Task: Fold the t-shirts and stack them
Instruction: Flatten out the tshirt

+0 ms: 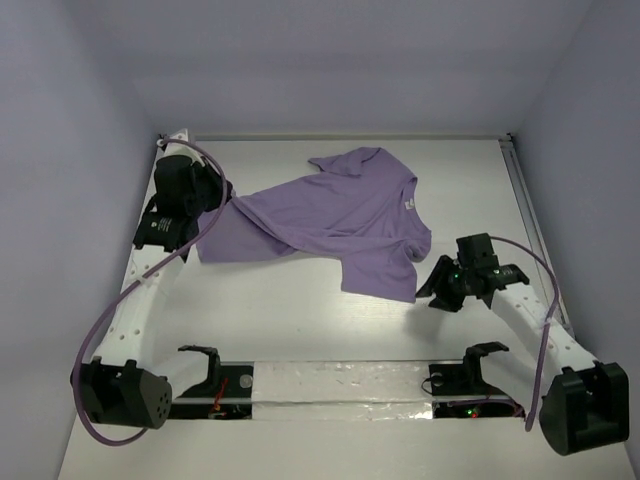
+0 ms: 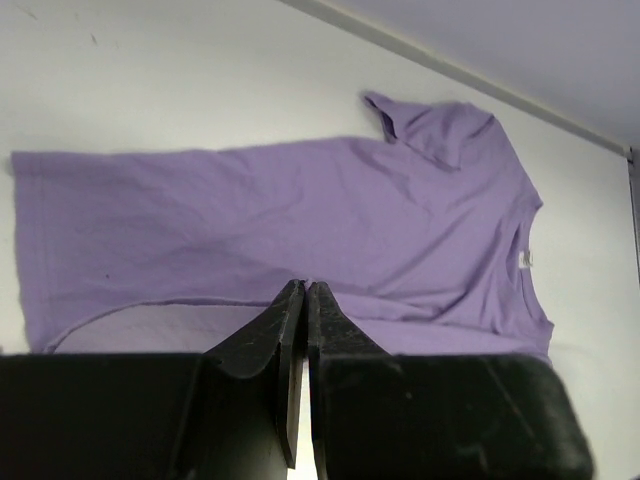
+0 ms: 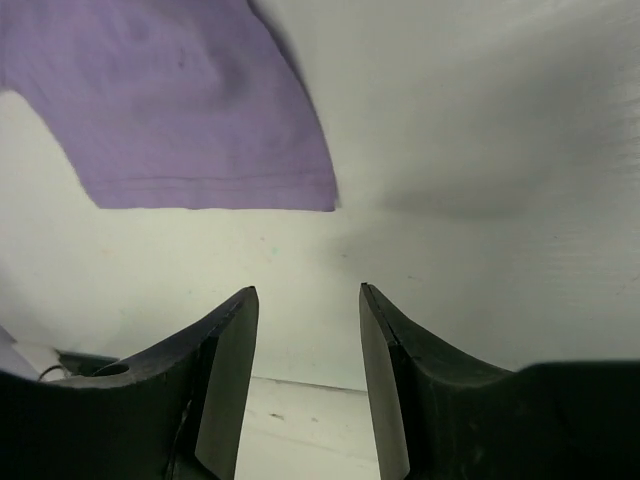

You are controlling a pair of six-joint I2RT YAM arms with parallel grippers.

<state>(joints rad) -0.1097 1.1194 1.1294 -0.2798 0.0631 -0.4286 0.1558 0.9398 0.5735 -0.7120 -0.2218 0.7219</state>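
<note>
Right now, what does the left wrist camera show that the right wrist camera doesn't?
Left wrist only: nearly the whole plain lavender short-sleeved t-shirt spread out, its white neck label, and the left gripper shut well above the cloth. Right wrist only: the right gripper open above the white table, clear of the cloth. Both: the t-shirt, though the right view catches just one hemmed corner, and the table.

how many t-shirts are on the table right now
1: a purple t-shirt lies spread across the far half of the table, from its left side to right of centre. No second one shows; anything beneath it would be hidden.
</note>
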